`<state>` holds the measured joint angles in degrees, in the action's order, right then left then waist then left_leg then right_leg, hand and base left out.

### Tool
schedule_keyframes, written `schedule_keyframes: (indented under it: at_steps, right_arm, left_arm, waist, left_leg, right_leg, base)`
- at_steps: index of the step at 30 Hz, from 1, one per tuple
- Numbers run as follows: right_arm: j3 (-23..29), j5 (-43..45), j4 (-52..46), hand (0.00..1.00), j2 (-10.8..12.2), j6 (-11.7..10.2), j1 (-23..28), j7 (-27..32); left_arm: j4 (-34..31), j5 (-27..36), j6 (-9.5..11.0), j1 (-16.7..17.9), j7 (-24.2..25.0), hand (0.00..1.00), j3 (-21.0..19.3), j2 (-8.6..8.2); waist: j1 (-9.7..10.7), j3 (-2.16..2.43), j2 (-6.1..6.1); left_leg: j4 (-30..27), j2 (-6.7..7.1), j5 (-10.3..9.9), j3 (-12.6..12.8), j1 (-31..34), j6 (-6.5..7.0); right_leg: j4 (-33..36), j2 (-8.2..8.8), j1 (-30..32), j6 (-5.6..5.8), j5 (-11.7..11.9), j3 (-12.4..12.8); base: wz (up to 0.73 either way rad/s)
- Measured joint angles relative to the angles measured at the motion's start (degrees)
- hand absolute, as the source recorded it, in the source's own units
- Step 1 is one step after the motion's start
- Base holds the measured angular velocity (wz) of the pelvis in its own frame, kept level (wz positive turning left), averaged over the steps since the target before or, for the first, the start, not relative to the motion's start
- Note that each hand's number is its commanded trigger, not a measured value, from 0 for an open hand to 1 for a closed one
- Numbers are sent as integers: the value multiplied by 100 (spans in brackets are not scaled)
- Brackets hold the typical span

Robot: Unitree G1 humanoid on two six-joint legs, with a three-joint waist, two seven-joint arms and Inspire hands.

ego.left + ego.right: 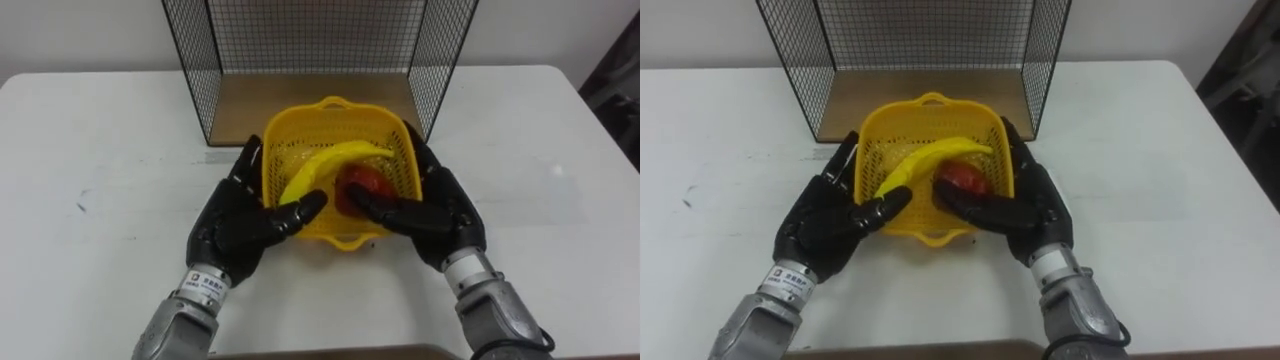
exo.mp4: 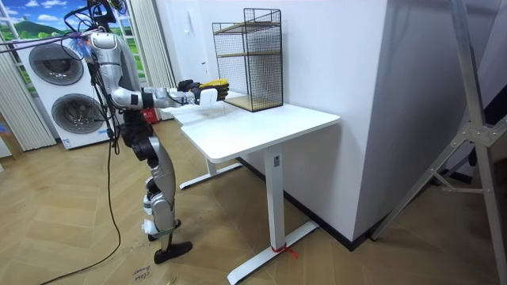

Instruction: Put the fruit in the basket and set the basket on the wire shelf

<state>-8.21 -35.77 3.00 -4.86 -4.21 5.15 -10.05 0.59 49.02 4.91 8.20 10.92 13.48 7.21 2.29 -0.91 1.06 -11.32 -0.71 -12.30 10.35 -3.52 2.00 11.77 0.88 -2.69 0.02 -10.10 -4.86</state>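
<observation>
A yellow plastic basket [image 1: 335, 104] sits just in front of the black wire shelf [image 1: 310, 40], at the open side of its lowest level. Inside lie a banana [image 1: 330, 162] and a red fruit [image 1: 366, 181]. My left hand [image 1: 235, 225] straddles the basket's left wall, fingers along the outside and thumb over the near rim. My right hand [image 1: 445, 215] mirrors it on the right wall, with its thumb reaching in beside the red fruit. In the room view I stand at the table's long side, both arms stretched toward the basket [image 2: 215, 83].
The wire shelf's wooden floor [image 1: 240, 112] lies bare behind the basket, and its mesh sides stand to left and right. The white table [image 1: 100, 150] spreads wide on both sides. Washing machines [image 2: 55, 95] stand behind me in the room view.
</observation>
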Motion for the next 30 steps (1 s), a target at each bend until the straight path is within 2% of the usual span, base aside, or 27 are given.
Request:
schedule_keyframes:
  at_steps: [5,23,30]
  right_arm:
    - [4,6,-157,0,-3,-140,-1,0]
    - [-18,-41,-496,0,0,-210,-3,6]
    - [-22,-15,-527,0,2,-210,-2,6]
  left_arm:
    - [-386,-10,47,0,0,0,-34,6]
    - [-520,8,257,-4,-1,0,-28,41]
    - [-520,-47,258,-3,-1,0,-37,38]
  waist:
    - [-73,9,34]
    - [-57,12,28]
    - [-104,0,53]
  left_leg:
    - [-9,25,0,-3,45,-1]
    - [-16,25,2,-89,71,-1]
    - [-174,-13,0,-89,72,-2]
  right_leg:
    - [0,1,41,-1,1,-9]
    - [-4,10,24,-1,1,-92]
    - [93,12,34,1,-2,-51]
  base:
    - [0]
    - [2]
    - [-4]
